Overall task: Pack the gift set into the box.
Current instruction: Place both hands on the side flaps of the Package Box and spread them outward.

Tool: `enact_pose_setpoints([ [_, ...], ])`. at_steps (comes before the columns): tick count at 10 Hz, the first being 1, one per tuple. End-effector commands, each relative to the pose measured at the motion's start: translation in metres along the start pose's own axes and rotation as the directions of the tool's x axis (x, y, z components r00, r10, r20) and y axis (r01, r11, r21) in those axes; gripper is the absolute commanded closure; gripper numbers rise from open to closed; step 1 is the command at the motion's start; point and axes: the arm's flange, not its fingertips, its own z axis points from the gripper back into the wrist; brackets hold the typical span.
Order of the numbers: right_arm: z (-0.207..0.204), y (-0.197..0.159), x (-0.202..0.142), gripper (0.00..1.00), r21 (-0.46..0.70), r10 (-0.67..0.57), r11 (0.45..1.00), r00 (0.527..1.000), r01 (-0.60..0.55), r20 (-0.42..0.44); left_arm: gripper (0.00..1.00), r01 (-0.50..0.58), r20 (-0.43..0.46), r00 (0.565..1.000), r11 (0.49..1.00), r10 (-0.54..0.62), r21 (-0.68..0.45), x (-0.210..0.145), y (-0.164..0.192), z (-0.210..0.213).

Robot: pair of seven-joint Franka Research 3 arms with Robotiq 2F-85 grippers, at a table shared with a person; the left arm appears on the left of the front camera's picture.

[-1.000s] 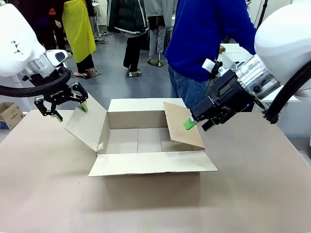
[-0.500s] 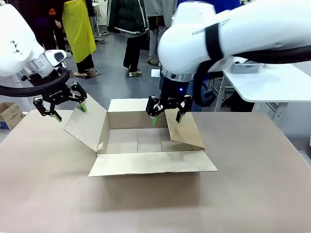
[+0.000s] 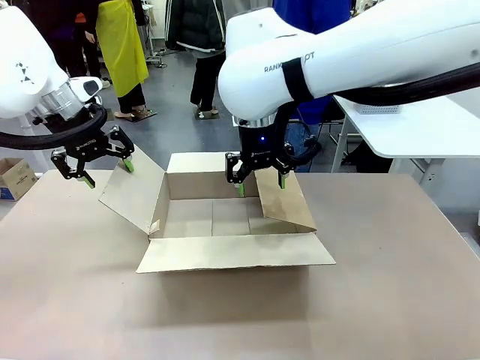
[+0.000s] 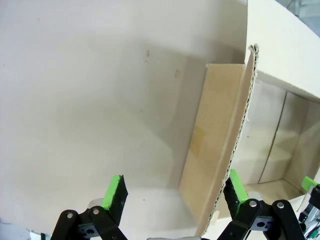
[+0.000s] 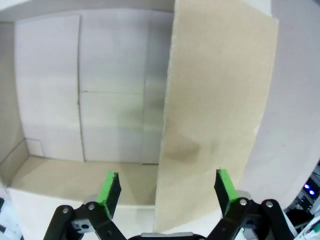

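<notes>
A bare tan table (image 3: 390, 300) spans the near part of the front view. Just past its far left corner, a small printed cardboard box (image 3: 13, 178) sits lower down on the grey floor (image 3: 169, 124). Beyond the table's far right corner stands a white side table (image 3: 427, 131) on pale legs. Further back, several people stand on the floor, among them one in a yellow apron (image 3: 120, 37), one in a dark padded jacket (image 3: 196, 26), and one in a blue top (image 3: 311, 13) nearest the table's far edge.
</notes>
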Motion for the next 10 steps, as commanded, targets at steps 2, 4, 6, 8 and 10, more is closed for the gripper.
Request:
enact_pose_setpoints([
  [2, -0.008, 0.001, 0.009, 0.0, -0.138, -0.088, 0.986, 0.993, 0.097, 0.075, 0.0, -0.004, 0.001, 1.0, 1.0, 0.004, 0.02, 0.0, 0.0, 0.002],
  [4, -0.018, -0.001, 0.008, 0.0, -0.166, -0.083, 0.982, 0.995, 0.091, 0.054, 0.0, -0.004, 0.001, 1.0, 1.0, 0.004, 0.02, 0.0, 0.0, 0.002],
  [6, 0.005, -0.036, -0.006, 0.0, -0.166, -0.171, 0.968, 0.98, 0.187, 0.106, 0.0, -0.004, 0.001, 1.0, 1.0, 0.004, 0.02, 0.0, 0.0, 0.002],
  [8, 0.027, -0.078, -0.022, 0.0, -0.178, -0.266, 0.941, 0.955, 0.286, 0.129, 0.0, -0.004, 0.001, 1.0, 1.0, 0.004, 0.02, 0.0, 0.0, 0.002],
  [10, 0.031, -0.116, -0.038, 0.0, -0.14, -0.313, 0.934, 0.942, 0.329, 0.124, 0.0, -0.004, 0.001, 1.0, 1.0, 0.004, 0.02, 0.0, 0.0, 0.002],
])
